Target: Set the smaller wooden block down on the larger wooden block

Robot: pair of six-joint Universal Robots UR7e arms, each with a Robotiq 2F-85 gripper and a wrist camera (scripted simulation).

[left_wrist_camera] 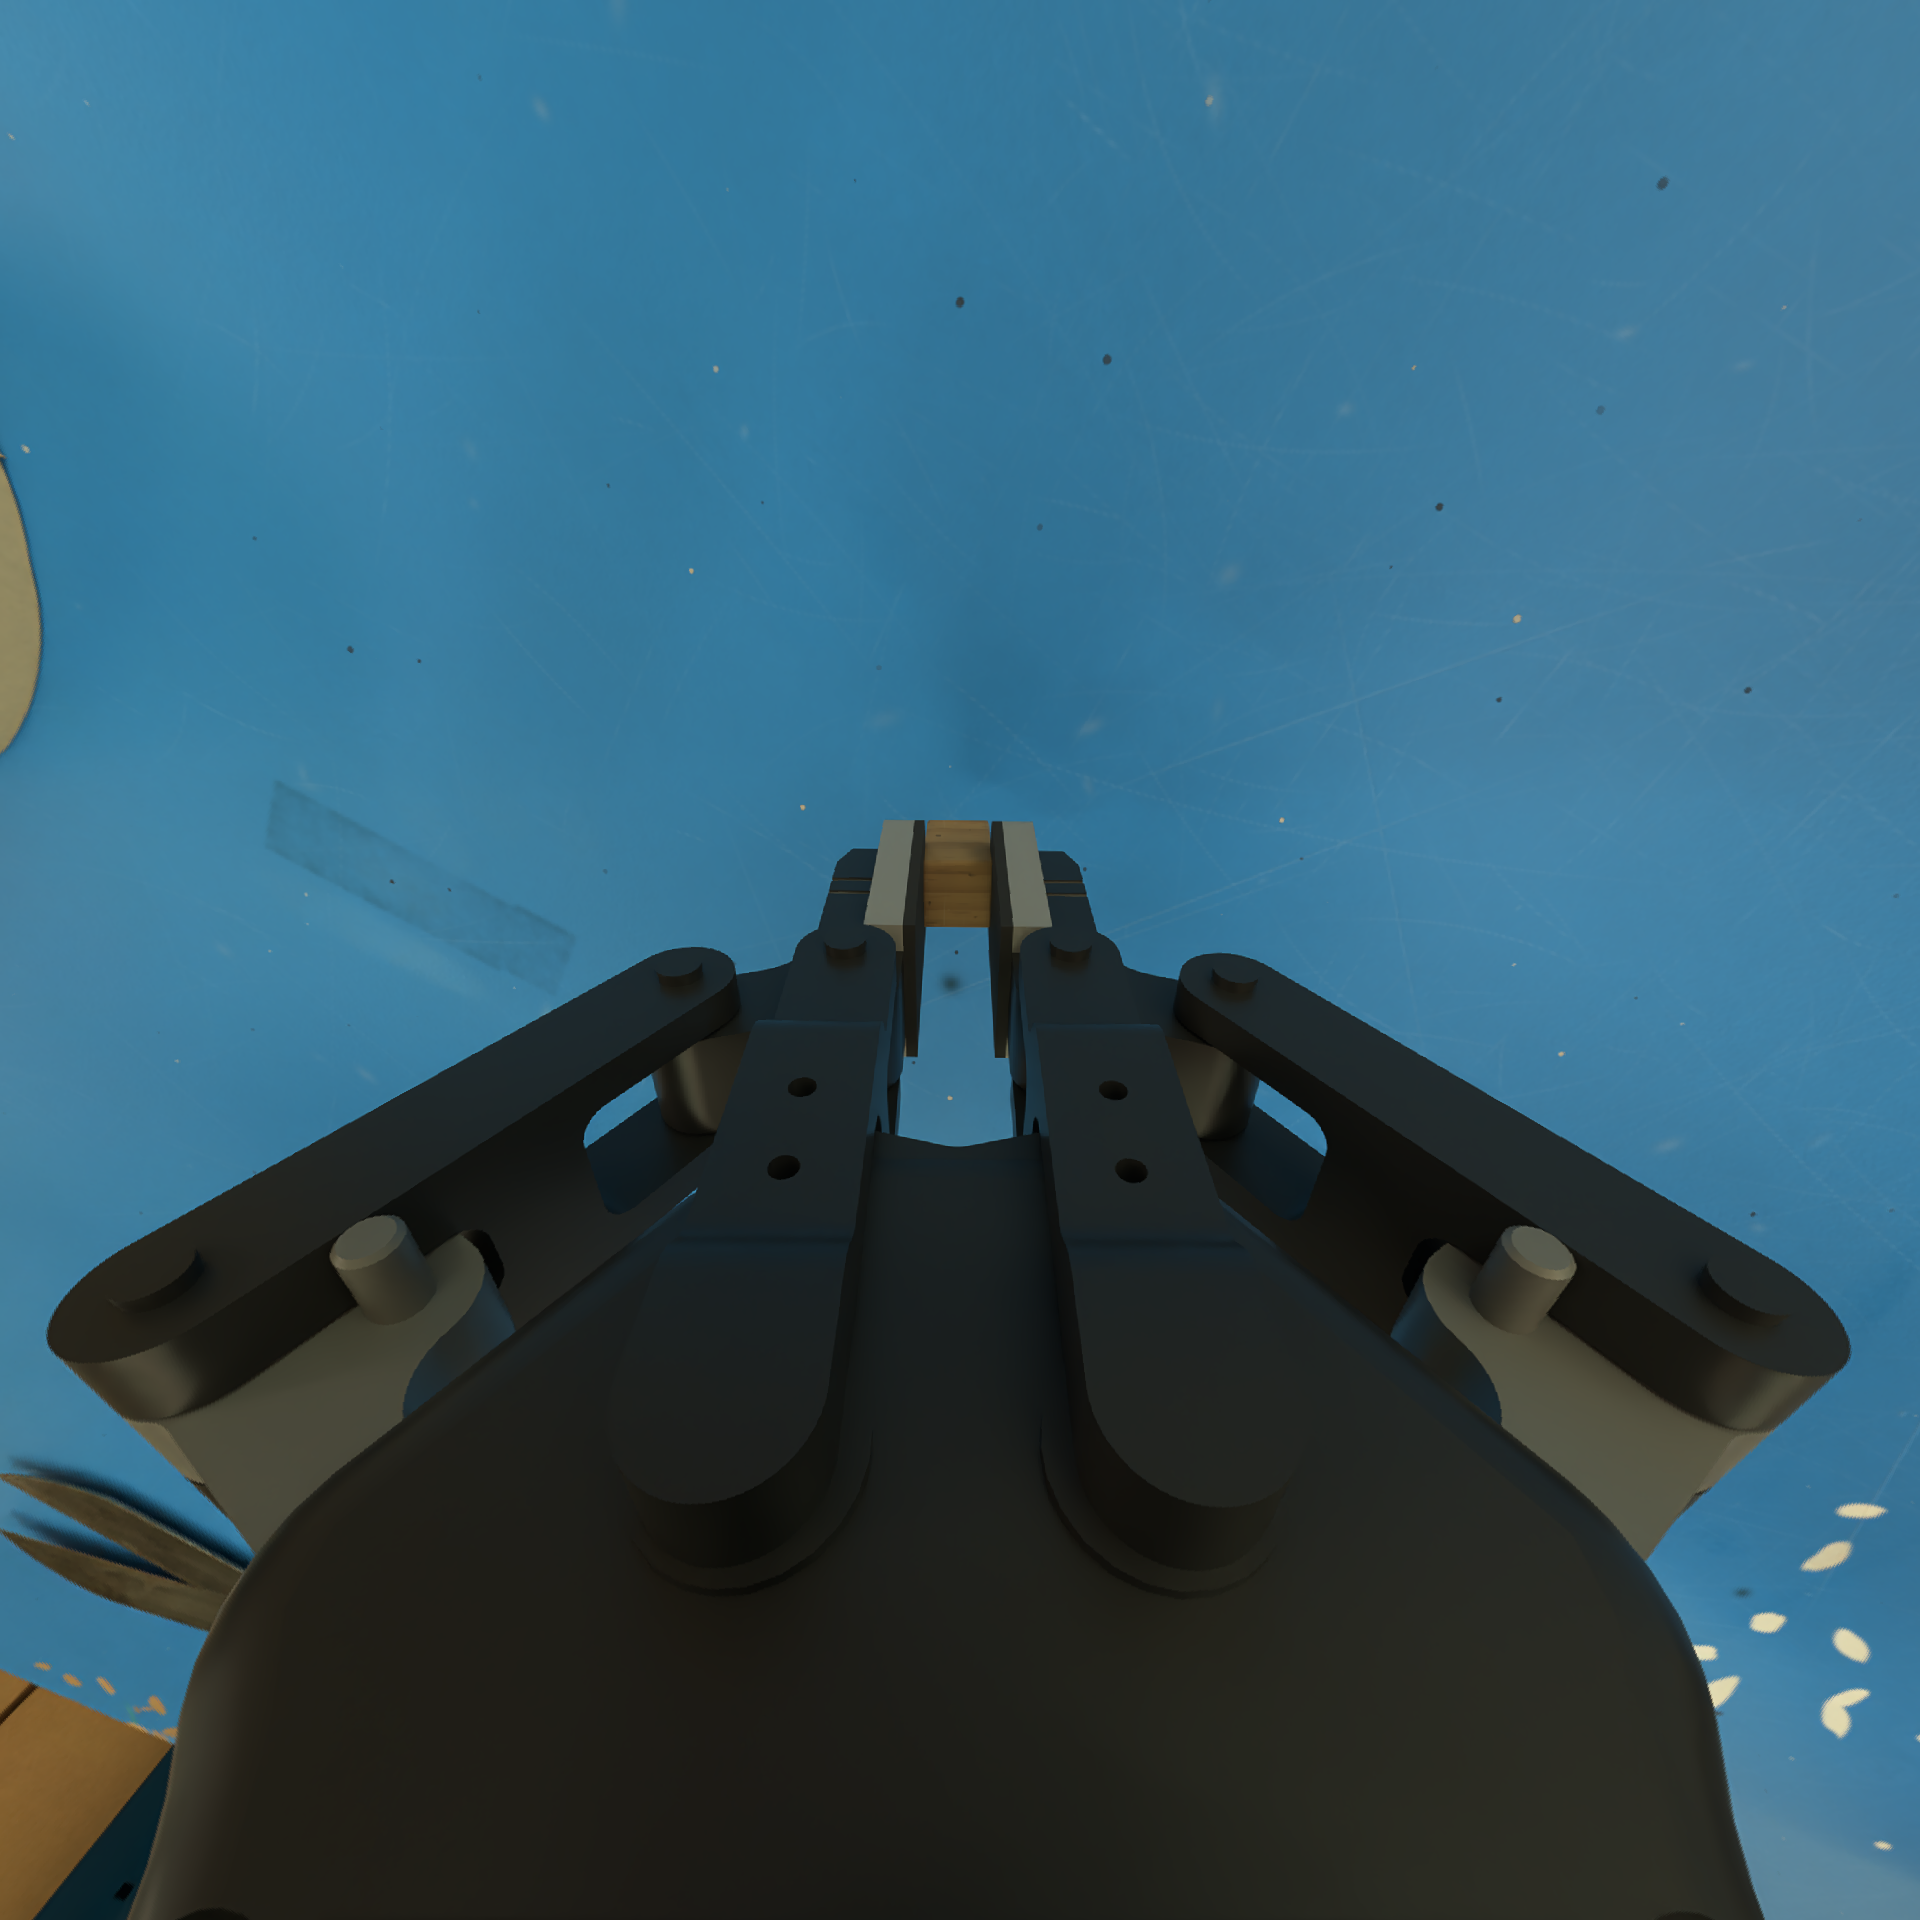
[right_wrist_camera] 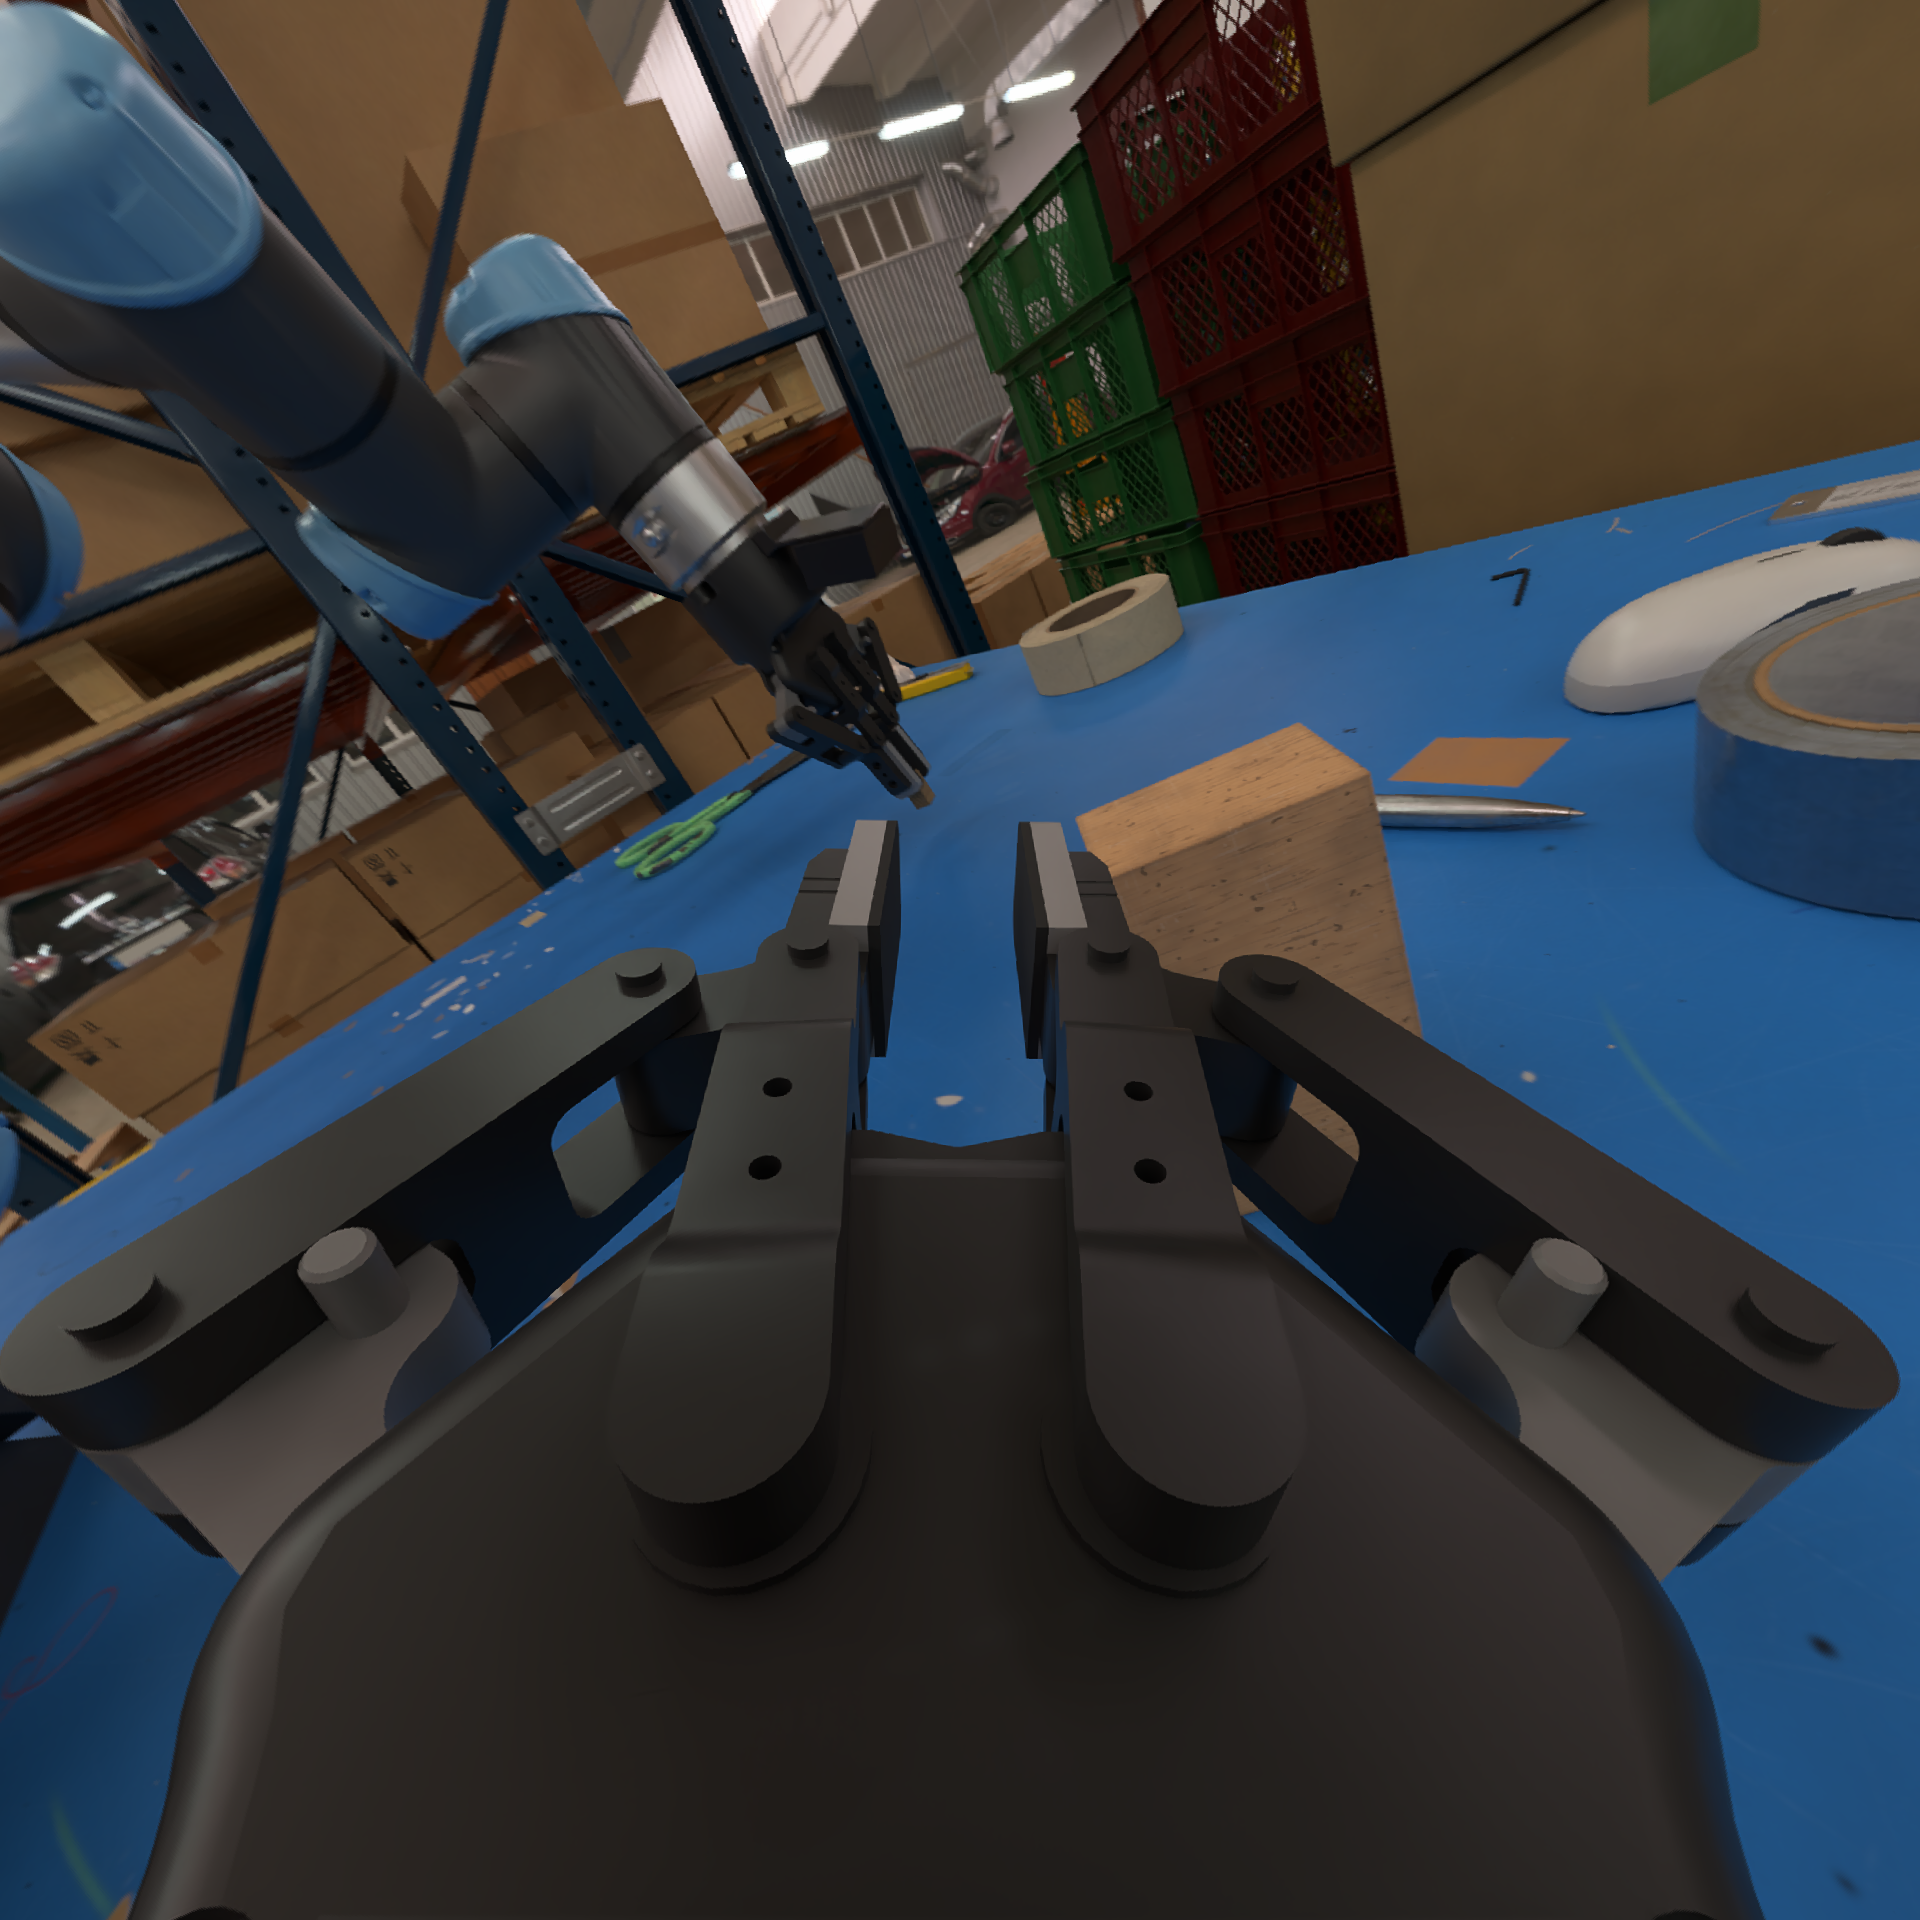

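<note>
In the left wrist view my left gripper (left_wrist_camera: 956,873) is shut on the smaller wooden block (left_wrist_camera: 956,871), a light-brown cube held between the pads above the blue table (left_wrist_camera: 1039,416). In the right wrist view the left gripper (right_wrist_camera: 902,777) shows farther off at centre-left, with the small block (right_wrist_camera: 922,797) at its tip, close above the table. The larger wooden block (right_wrist_camera: 1247,873) stands on the table just right of my right gripper (right_wrist_camera: 956,873). The right gripper is open and empty, its right finger beside the large block's left face.
On the table in the right wrist view: a beige tape roll (right_wrist_camera: 1101,634), a blue-grey tape roll (right_wrist_camera: 1808,769), a white computer mouse (right_wrist_camera: 1704,623), a silver pen (right_wrist_camera: 1475,810), green scissors (right_wrist_camera: 686,831), a brown square patch (right_wrist_camera: 1475,758). Racks, cartons and crates stand beyond the table's edge.
</note>
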